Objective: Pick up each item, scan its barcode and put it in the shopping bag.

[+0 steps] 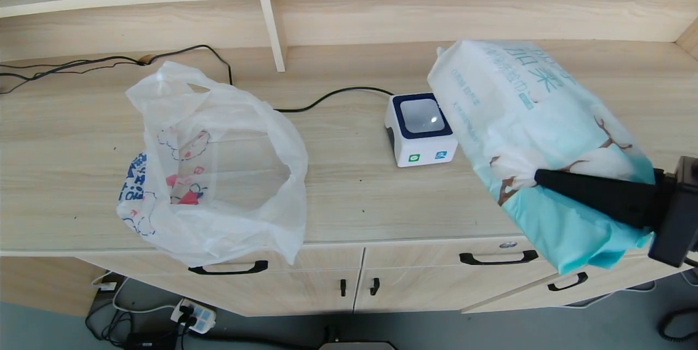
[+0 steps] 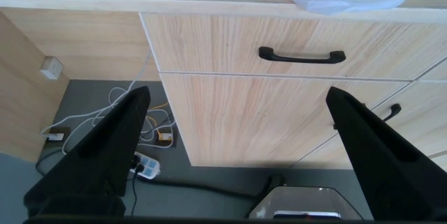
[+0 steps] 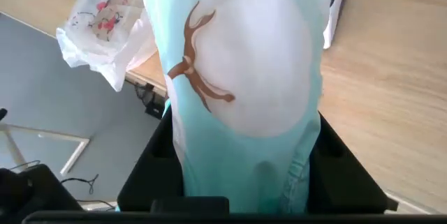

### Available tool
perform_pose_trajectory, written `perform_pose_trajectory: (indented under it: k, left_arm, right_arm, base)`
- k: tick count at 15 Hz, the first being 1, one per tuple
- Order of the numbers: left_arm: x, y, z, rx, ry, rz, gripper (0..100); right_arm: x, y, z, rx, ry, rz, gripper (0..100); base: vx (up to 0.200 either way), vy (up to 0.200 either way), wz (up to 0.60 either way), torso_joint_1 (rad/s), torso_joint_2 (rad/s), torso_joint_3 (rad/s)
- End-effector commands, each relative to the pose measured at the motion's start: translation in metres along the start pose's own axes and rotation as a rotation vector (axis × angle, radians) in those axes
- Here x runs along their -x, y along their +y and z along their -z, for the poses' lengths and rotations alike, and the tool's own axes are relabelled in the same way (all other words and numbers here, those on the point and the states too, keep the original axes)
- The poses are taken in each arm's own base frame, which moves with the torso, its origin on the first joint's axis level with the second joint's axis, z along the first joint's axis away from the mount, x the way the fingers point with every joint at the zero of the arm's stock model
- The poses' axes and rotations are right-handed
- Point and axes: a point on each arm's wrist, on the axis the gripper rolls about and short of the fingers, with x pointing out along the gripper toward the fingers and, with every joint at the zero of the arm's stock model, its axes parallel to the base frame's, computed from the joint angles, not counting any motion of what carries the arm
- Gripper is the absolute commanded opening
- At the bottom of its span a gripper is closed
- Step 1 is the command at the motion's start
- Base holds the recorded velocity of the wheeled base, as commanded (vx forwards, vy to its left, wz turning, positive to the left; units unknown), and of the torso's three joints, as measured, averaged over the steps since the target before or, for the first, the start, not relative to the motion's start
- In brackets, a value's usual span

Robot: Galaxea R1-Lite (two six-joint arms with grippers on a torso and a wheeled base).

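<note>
A large soft pack point(image 1: 531, 126) in white and pale blue with a cotton-branch print hangs in the air at the right, over the counter's front edge, its far end above and beside the barcode scanner point(image 1: 421, 129). My right gripper point(image 1: 551, 178) is shut on the pack's lower end; the pack point(image 3: 241, 84) sits between its fingers point(image 3: 150, 175). The white shopping bag point(image 1: 212, 162) lies open on the counter's left, its mouth facing the scanner. My left gripper point(image 2: 237, 147) stands open out in front of the counter, higher than its top, nothing between its fingers.
The scanner's black cable point(image 1: 327, 96) runs back across the wooden counter point(image 1: 354, 197). A raised shelf with a divider point(image 1: 272, 34) lines the back. Drawers with black handles point(image 1: 499, 257) are under the counter. A power strip point(image 1: 193, 314) and wires lie on the floor.
</note>
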Motion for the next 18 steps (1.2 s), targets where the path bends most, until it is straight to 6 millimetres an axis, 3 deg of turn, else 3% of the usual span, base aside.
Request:
perform_pose_trajectory:
  k: [1,3,6,8,11,16,18]
  left_arm:
    - [0.0,0.0,0.0,0.0,0.0,-0.001,100]
    - [0.0,0.0,0.0,0.0,0.0,0.001,100]
    - [0.0,0.0,0.0,0.0,0.0,-0.001,100]
    - [0.0,0.0,0.0,0.0,0.0,-0.001,100]
    - [0.0,0.0,0.0,0.0,0.0,-0.001,100]
    - [0.0,0.0,0.0,-0.002,0.0,0.001,100]
    - [0.0,0.0,0.0,0.0,0.0,0.001,100]
  right_arm:
    - [-0.037,-0.004,-0.014,0.096,0.023,0.054,0]
    - [-0.057,-0.007,-0.025,0.211,0.021,0.142,0]
    - [-0.081,-0.011,-0.012,0.398,0.105,0.152,0]
    - [-0.09,-0.016,-0.005,0.406,0.14,0.185,0]
    - [-0.096,-0.028,0.0,0.422,0.172,0.219,0]
    - [-0.097,-0.028,-0.004,0.44,0.148,0.222,0]
    - [-0.095,-0.023,-0.014,0.451,0.069,0.197,0]
  base:
    - [0.0,0.0,0.0,0.0,0.0,0.0]
    - [0.0,0.0,0.0,0.0,0.0,0.0]
    - [0.0,0.0,0.0,0.0,0.0,0.0]
    - [0.0,0.0,0.0,0.0,0.0,0.0]
    - [0.0,0.0,0.0,0.0,0.0,0.0]
    - [0.0,0.0,0.0,0.0,0.0,0.0]
    - [0.0,0.0,0.0,0.0,0.0,0.0]
